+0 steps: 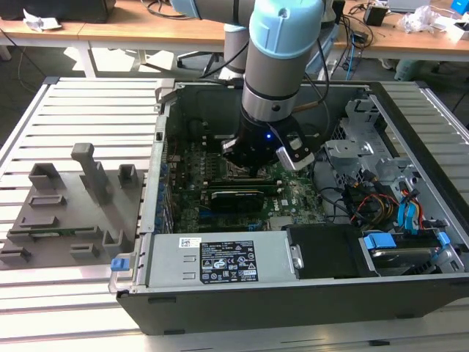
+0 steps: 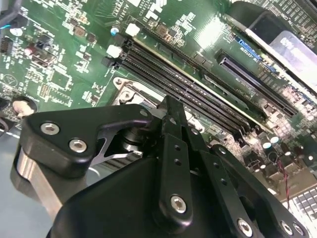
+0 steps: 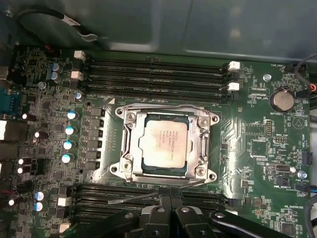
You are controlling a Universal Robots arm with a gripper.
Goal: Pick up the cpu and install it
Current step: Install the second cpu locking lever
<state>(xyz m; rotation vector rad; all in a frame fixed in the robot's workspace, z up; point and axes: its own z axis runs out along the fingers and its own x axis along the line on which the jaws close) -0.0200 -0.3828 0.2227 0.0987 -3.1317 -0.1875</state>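
Gripper (image 3: pixel 166 210) fingers together, nothing held, close beside cpu (image 3: pixel 164 145) seated in socket (image 3: pixel 128 148) on motherboard (image 3: pixel 257 144).

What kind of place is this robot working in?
Probably a robotics lab or test workshop: an opened desktop computer case lies on a slatted metal workbench, grey fixture blocks sit beside it, and wooden desks with cables stand behind.

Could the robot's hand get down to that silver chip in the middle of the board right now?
Probably yes. The cpu lies bare in its metal socket frame, top uncovered, and the hand hovers close beside it inside the open computer case.
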